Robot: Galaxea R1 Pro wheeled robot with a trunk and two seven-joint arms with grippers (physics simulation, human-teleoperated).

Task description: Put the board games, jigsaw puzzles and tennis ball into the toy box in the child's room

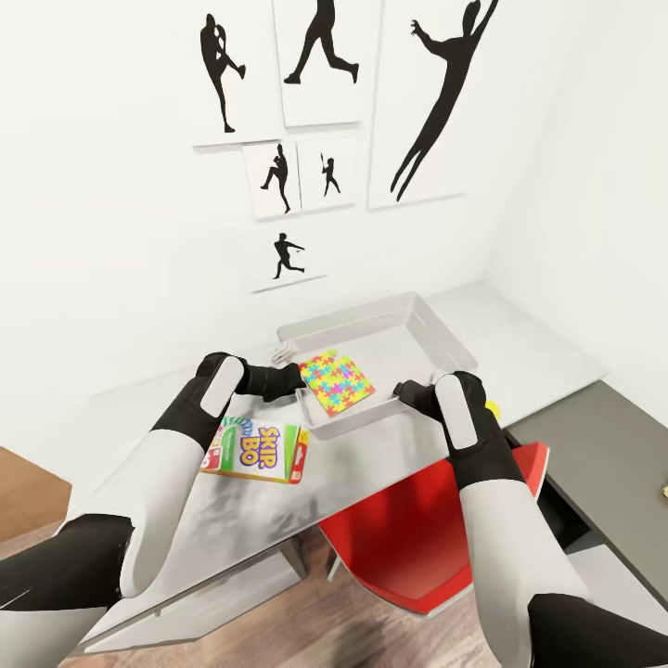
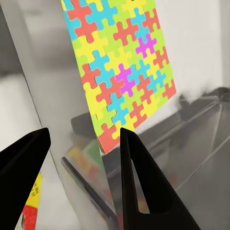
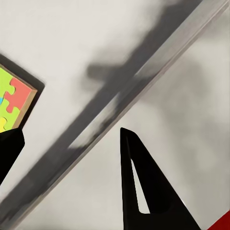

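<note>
Head view | "SKIP BO" box (image 1: 257,453) on table (image 1: 547,357) | left hand (image 2: 84,158) spread | right hand (image 3: 67,153) spread

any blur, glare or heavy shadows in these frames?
Head view: sharp, strong wide-angle stretch at the edges, soft shadow under the SKIP BO box. Left wrist: jigsaw puzzle crisp, toy box wall smeary with reflections. Right wrist: dark gripper shadow across the toy box.
</note>
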